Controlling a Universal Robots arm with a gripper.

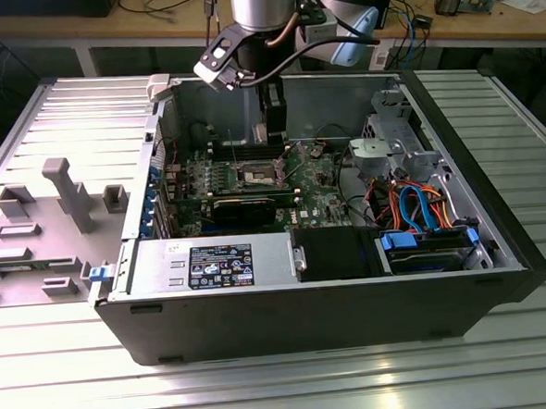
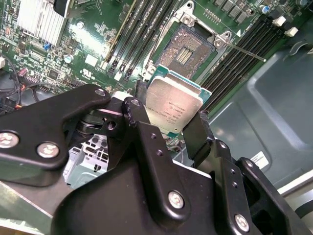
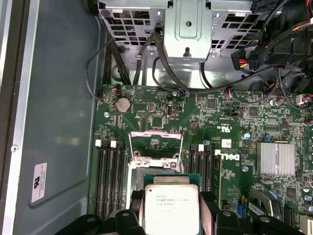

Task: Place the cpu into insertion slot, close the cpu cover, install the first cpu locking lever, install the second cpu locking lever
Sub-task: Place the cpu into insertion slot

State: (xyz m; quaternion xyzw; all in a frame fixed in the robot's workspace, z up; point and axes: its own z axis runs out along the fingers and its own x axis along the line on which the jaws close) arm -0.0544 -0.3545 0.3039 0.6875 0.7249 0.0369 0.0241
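Over mobo (image 3: 215, 117) in open pc case (image 1: 335, 316), gripper (image 2: 168, 117) clamps cpu (image 3: 171, 208) by 2 edges: flat square chip, silvery-grey top w/ small print, green rim, held near but off empty insertion slot (image 2: 188, 49), cpu cover (image 3: 156, 133) raised.

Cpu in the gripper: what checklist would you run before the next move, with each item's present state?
1. The cpu is clamped between the fingers of the gripper, silver top facing the second wrist camera: ok.
2. The insertion slot is bare, with nothing lying in it: ok.
3. The cpu cover is swung up off the slot: ok.
4. The locking lever is angled away to the side, not across the slot: ok.
5. The chip's edges are square with the slot's edges: cannot tell.
6. The slot's contact pins are undamaged: cannot tell.
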